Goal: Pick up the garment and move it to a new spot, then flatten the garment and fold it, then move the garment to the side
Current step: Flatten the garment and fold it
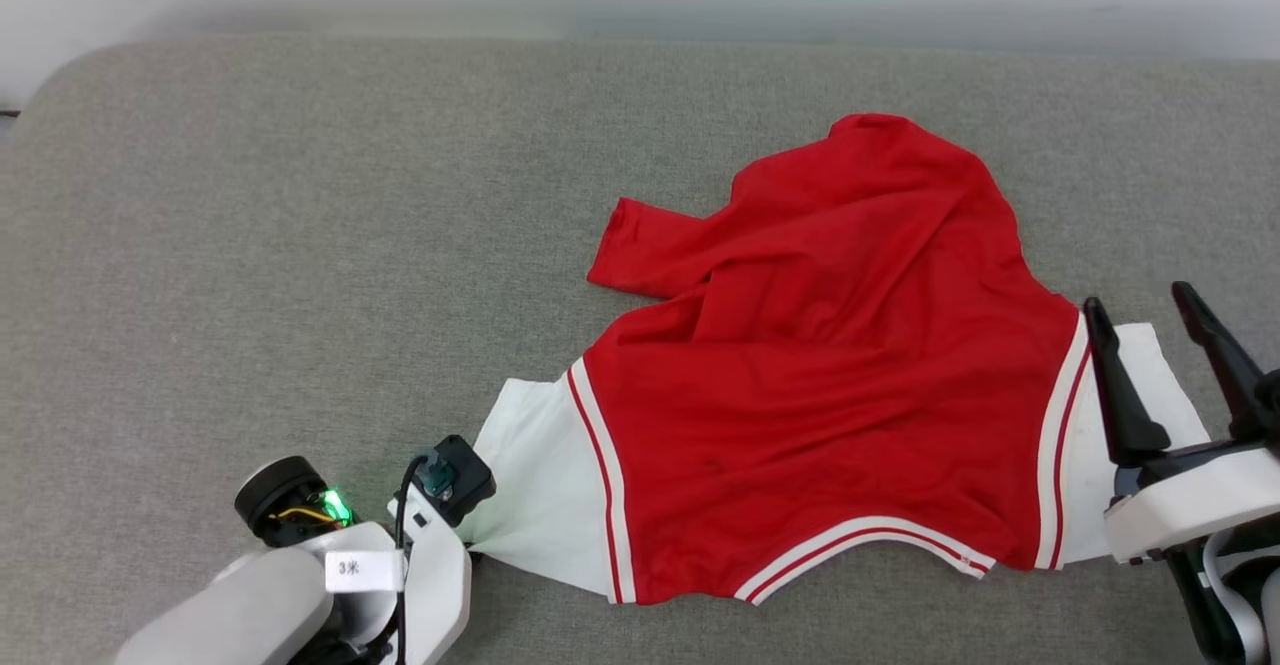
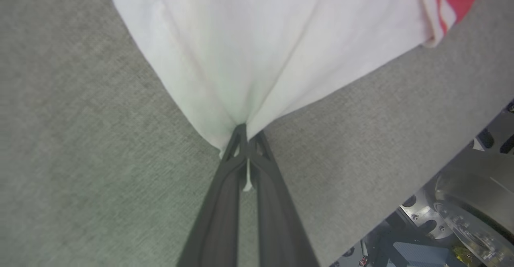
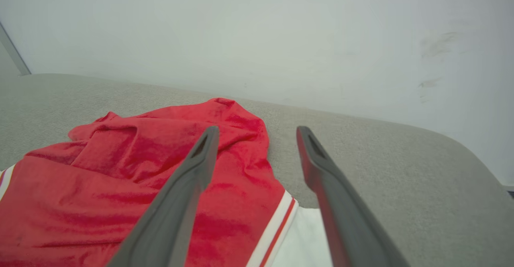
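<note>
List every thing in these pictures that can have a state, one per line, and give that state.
garment: lying rumpled on the grey cushion, far end bunched, not yet flattened or folded.
left claw: shut, pinching the edge of one white sleeve.
right claw: open over the other white sleeve, gripping nothing.

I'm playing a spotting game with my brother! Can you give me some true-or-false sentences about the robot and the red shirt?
1. The shirt lies on a grey cushion. True.
2. The left jaws are shut on a white sleeve. True.
3. The right jaws hold the shirt. False: they stand open, holding nothing.
4. The shirt is neatly folded. False: it lies spread out and wrinkled.
</note>
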